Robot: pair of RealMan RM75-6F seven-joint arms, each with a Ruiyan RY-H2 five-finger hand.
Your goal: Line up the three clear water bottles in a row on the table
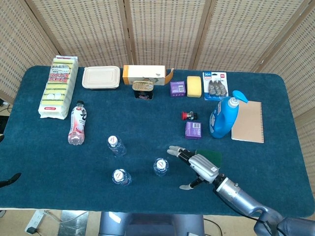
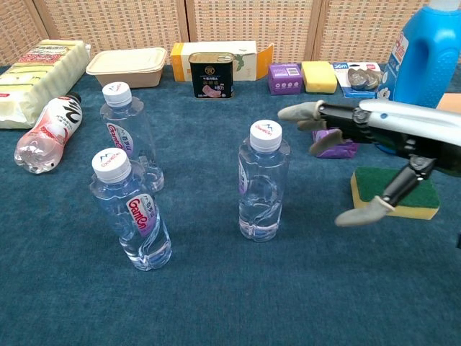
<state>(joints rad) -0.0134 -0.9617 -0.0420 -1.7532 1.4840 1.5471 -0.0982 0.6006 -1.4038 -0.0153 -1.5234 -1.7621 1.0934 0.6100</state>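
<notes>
Three clear water bottles stand upright with white caps: one (image 1: 161, 166) (image 2: 262, 182) in the middle, one (image 1: 121, 177) (image 2: 132, 213) at the front left, one (image 1: 116, 145) (image 2: 131, 139) behind that. My right hand (image 1: 196, 165) (image 2: 364, 148) hangs open with its fingers spread, just right of the middle bottle and not touching it. Of my left hand only a dark fingertip (image 1: 11, 178) shows at the left edge of the head view.
A green and yellow sponge (image 2: 395, 192) lies right behind my right hand. A purple box (image 1: 193, 130), a blue detergent bottle (image 1: 224, 117) and a notebook (image 1: 247, 121) sit at the right. A pink bottle (image 1: 77, 123) lies on its side at the left. Boxes and packs line the far edge.
</notes>
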